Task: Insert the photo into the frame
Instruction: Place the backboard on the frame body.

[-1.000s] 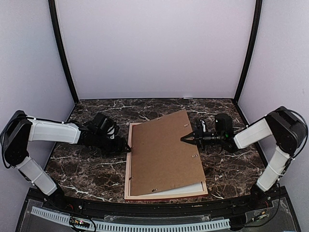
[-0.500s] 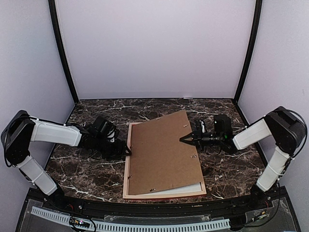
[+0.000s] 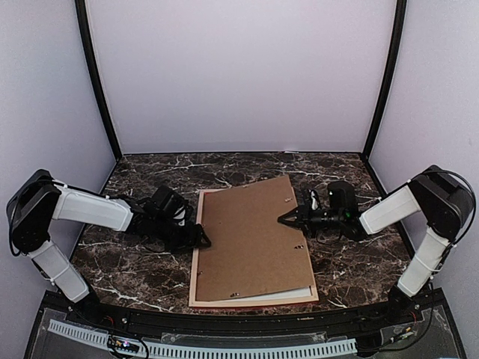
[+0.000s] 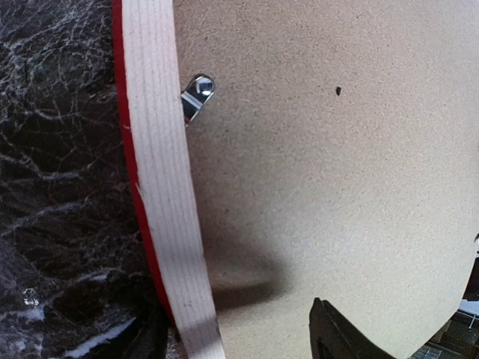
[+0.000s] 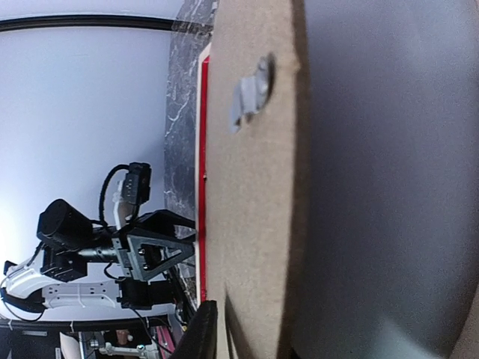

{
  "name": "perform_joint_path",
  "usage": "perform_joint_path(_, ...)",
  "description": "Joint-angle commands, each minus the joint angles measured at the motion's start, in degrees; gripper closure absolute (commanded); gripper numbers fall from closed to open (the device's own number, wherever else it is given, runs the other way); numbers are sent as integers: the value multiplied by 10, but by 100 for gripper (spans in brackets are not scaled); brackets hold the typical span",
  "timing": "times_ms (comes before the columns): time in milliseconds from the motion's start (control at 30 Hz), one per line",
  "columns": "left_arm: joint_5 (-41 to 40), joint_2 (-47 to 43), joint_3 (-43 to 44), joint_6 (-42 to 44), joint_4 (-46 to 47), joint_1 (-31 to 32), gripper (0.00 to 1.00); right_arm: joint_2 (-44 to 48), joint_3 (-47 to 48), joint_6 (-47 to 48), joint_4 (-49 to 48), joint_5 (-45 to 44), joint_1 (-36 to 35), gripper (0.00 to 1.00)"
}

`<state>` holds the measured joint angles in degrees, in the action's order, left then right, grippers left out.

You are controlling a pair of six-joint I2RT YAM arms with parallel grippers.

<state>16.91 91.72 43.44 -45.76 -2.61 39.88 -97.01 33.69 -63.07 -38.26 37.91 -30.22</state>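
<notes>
The photo isn't showing its picture side anywhere. My guess is it's under the brown fibreboard backing board (image 3: pixel 251 239). The thin white strip (image 3: pixel 292 292) peeking out at the near edge could be its back or a mat, can't tell.

The big red-fronted picture frame with pale wood sides (image 3: pixel 196 278) lies face down on the dark marble table (image 3: pixel 135 262), which makes sense since everything loads from the back. The board sits skewed on it, not dropped into the recess.

The left gripper (image 3: pixel 202 240) has its fingers apart, straddling the frame's left rail, I'd say to stop it sliding. The right gripper (image 3: pixel 285 219) is at the board's right edge, close to a small metal turn clip (image 5: pixel 251 93). Can't tell whether it's pinching the board or loose.
</notes>
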Motion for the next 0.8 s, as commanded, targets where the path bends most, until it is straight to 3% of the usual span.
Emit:
perform_joint_path(0, 9, 15, -1, -11, 15, 17, 33, 8, 17, 50, 51, -46, -21, 79)
perform_joint_path(400, 0, 19, 9, -8, 8, 25, 33, 27, 92, 141, 248, -134, -56, 39)
perform_joint_path(767, -10, 20, 15, -1, -3, 25, 33, 19, 163, 186, 388, -224, -88, 13)
